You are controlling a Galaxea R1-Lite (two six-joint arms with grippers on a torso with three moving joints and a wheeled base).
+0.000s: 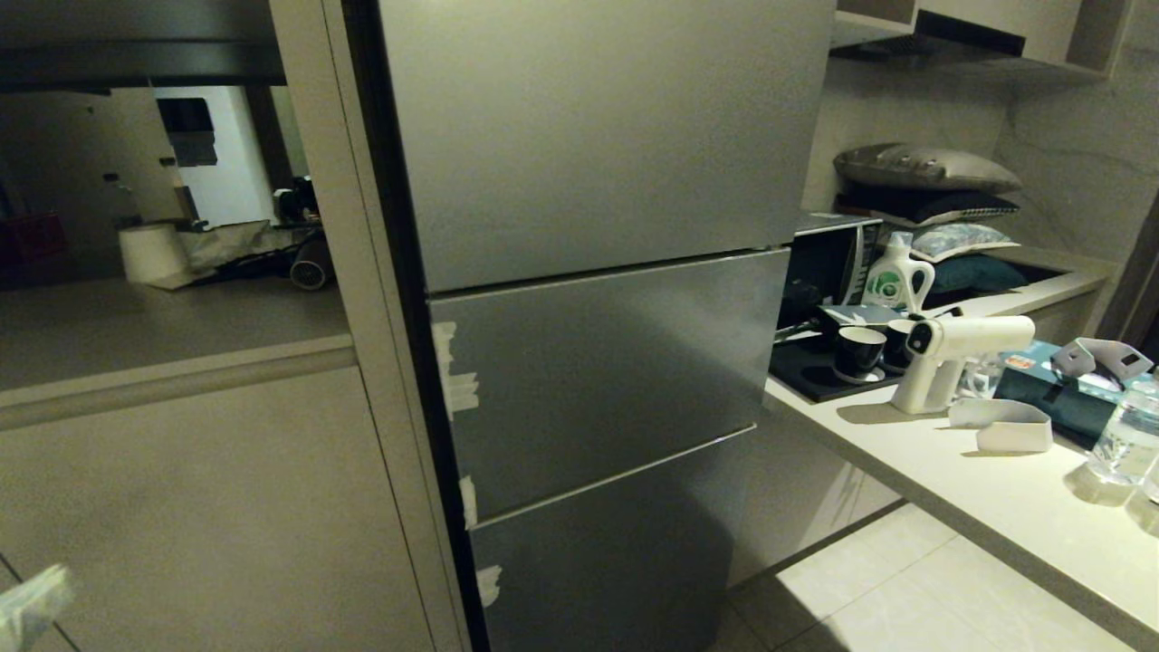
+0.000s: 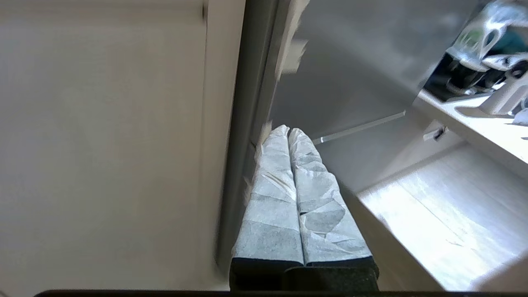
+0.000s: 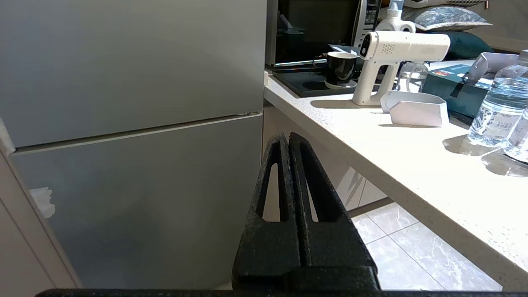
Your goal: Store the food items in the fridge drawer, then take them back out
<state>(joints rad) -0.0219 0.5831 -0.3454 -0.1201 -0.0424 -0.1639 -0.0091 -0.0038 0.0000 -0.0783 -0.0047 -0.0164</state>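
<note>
A tall grey fridge [image 1: 589, 362] stands straight ahead with all three of its fronts closed. The fridge drawer is hidden behind them, and no food items show in any view. My left gripper [image 2: 288, 130], its fingers wrapped in white tape, is shut and empty. It points at the seam between the fridge [image 2: 350, 82] and the cabinet beside it, and its tip shows at the lower left corner of the head view [image 1: 32, 598]. My right gripper [image 3: 287, 135], black and bare, is shut on nothing, low in front of the fridge's right edge [image 3: 123, 165].
A pale countertop [image 1: 996, 489] runs along the right, carrying a white spray gun [image 1: 951, 358], dark cups [image 1: 858, 351] on a black tray and water bottles [image 1: 1127, 435]. A beige cabinet panel [image 1: 181, 507] flanks the fridge on the left. Tiled floor [image 1: 905, 598] lies below the counter.
</note>
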